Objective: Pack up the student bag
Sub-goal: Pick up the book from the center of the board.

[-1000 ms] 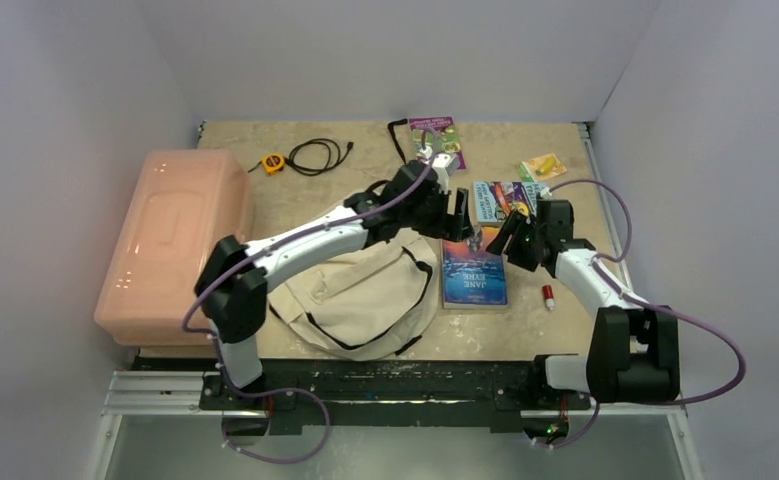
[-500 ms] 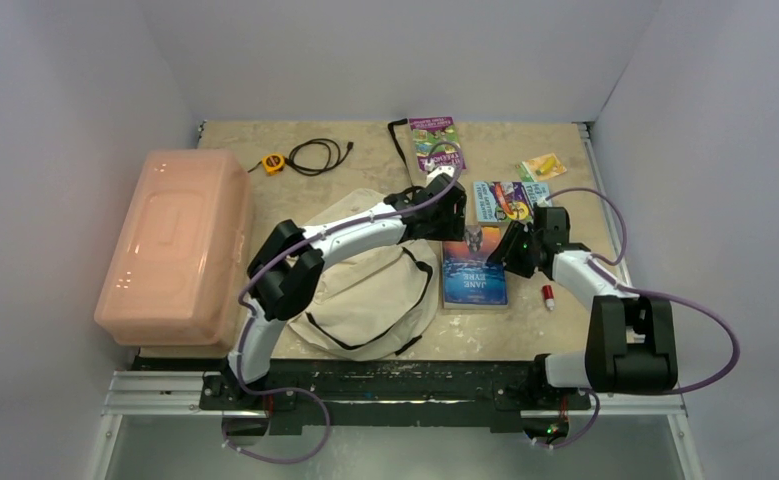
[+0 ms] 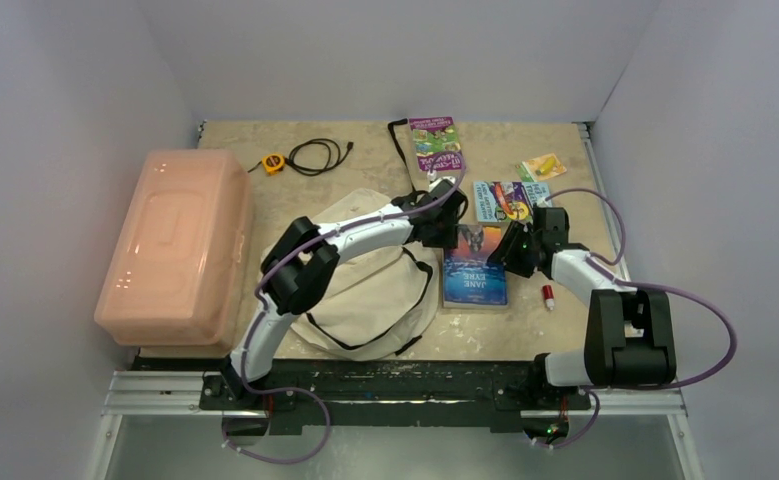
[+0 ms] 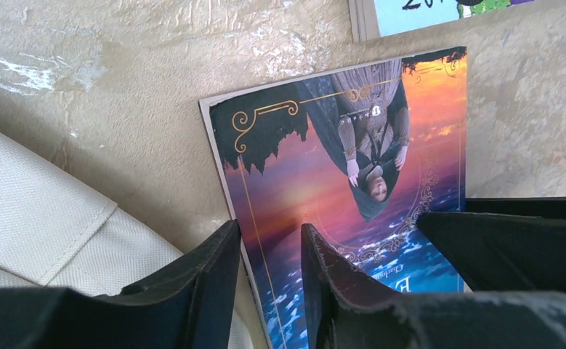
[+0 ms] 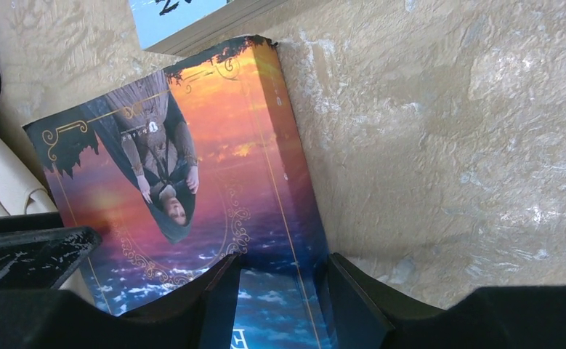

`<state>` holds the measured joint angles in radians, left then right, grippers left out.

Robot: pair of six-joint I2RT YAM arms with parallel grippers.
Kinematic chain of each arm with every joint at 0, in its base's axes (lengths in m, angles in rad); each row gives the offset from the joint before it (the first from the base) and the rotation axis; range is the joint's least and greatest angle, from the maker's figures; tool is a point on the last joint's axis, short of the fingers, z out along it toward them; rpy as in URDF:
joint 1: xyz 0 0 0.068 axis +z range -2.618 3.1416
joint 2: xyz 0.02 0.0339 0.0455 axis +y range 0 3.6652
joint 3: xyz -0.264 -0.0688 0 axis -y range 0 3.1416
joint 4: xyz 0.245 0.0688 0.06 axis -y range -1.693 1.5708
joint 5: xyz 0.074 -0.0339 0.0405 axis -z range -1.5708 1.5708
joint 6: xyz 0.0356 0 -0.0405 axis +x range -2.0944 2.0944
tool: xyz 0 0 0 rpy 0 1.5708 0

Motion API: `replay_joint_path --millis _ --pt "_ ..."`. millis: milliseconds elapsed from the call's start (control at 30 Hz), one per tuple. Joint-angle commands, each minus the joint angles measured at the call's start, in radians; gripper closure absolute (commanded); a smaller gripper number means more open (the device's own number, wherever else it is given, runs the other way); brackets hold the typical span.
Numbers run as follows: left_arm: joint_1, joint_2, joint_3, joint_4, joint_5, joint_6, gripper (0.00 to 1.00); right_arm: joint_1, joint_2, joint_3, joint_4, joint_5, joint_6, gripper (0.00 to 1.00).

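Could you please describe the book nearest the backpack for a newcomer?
Find the beige backpack at the table's front edge; the book lies flat just right of it. Unlike the books behind, its cover shows a dark-clad woman against an orange sunset.

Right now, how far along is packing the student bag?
Done: nothing shows as packed; the student bag lies beside the books, its inside hidden. In hand: the left gripper and right gripper each straddle an opposite edge of the Jane Eyre book, which lies flat on the table, jaws apart. Left: lift it into the bag, then likely the other books.
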<state>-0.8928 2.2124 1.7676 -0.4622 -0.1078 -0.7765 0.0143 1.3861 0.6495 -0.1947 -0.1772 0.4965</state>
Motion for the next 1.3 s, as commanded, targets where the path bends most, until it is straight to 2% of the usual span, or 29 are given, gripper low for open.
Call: replay_joint_path --millis 0,233,367,567,733,767,867,933,1000,1267 --pt "-0.009 -0.072 -0.009 0.124 0.094 -0.027 0.67 0.001 0.013 -0.016 0.049 -0.041 -0.003 0.49" --pt "-0.008 -0.146 -0.061 0.24 0.184 -0.053 0.77 0.001 0.019 -0.031 0.072 -0.076 0.007 0.5" --pt "-0.007 -0.151 -0.074 0.27 0.203 -0.063 0.78 0.001 0.019 -0.037 0.075 -0.083 0.004 0.49" --pt "-0.004 -0.1 -0.048 0.23 0.204 -0.052 0.75 0.001 0.008 -0.041 0.077 -0.1 0.007 0.5" --pt "-0.004 -0.025 0.03 0.105 0.166 -0.018 0.71 0.001 -0.026 -0.049 0.068 -0.1 0.006 0.5" --pt "-0.006 -0.018 0.031 0.095 0.156 -0.016 0.72 0.0 -0.033 -0.049 0.064 -0.102 0.008 0.5" --pt "-0.003 -0.022 0.022 0.082 0.137 -0.014 0.96 0.001 -0.038 -0.04 0.055 -0.102 0.007 0.5" --pt "-0.004 -0.046 0.005 0.093 0.125 -0.006 1.0 0.001 -0.044 -0.032 0.047 -0.097 -0.003 0.51" --pt "-0.004 -0.078 -0.013 0.111 0.125 0.005 1.0 0.001 -0.062 -0.027 0.038 -0.093 -0.012 0.48" --pt "0.005 -0.213 -0.071 0.16 0.177 0.058 1.0 0.0 -0.21 0.013 -0.011 -0.088 -0.034 0.19"
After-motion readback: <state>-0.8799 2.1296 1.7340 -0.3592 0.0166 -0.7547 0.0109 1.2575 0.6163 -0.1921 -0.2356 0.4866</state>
